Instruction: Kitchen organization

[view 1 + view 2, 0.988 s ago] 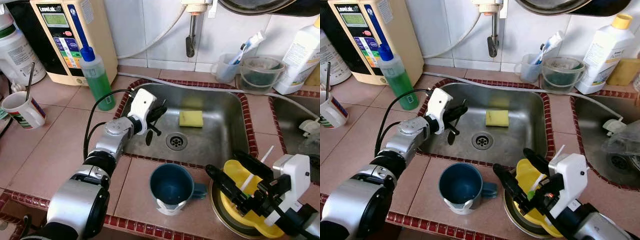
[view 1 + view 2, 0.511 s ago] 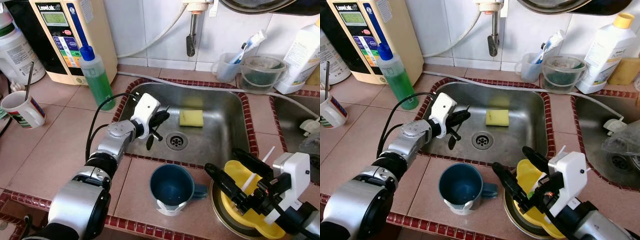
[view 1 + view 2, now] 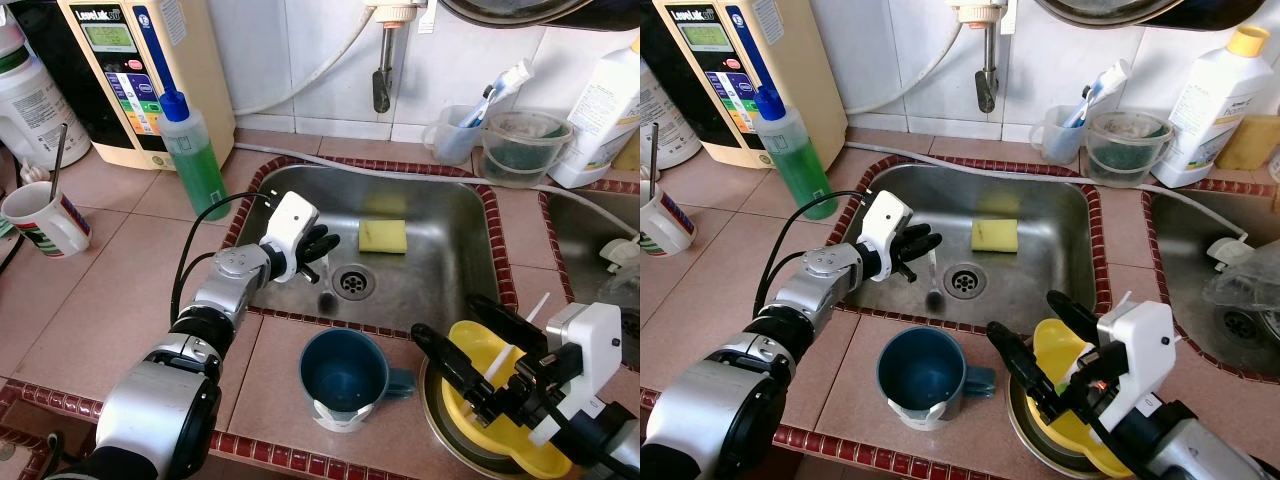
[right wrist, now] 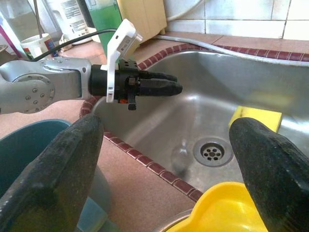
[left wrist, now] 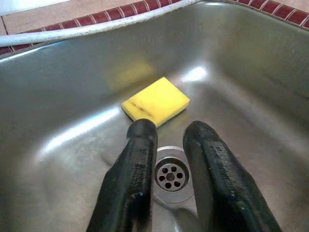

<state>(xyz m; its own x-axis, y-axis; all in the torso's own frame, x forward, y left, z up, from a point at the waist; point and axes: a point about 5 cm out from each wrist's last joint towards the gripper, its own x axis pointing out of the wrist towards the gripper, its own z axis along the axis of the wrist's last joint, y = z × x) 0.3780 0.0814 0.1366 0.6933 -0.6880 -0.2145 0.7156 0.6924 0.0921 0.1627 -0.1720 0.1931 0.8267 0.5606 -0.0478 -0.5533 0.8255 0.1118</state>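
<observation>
My left gripper (image 3: 326, 242) reaches over the steel sink (image 3: 487, 232), close to the drain (image 3: 352, 282). Its fingers (image 5: 140, 145) stand a little apart with nothing between them. Just below them a thin grey thing (image 3: 932, 277) is a blur in the air above the sink floor. A yellow sponge (image 3: 383, 236) lies beyond the drain. My right gripper (image 3: 447, 320) is open wide above a yellow cup (image 3: 480, 350), which sits in a metal bowl (image 3: 436, 420) with a white stick in it. A blue mug (image 3: 345, 372) stands on the tiled counter between the two arms.
A green soap bottle (image 3: 196, 160) and a water machine (image 3: 130, 70) stand at the back left, a white mug (image 3: 45, 220) at the left. Behind the sink are the tap (image 3: 381, 80), a toothbrush cup (image 3: 460, 130), a clear bowl (image 3: 520, 145) and a white bottle (image 3: 605, 100).
The dark thin thing that hung from my left gripper has left the fingers and is dropping toward the drain. The left gripper edged toward the sink's middle. The right arm has hardly moved.
</observation>
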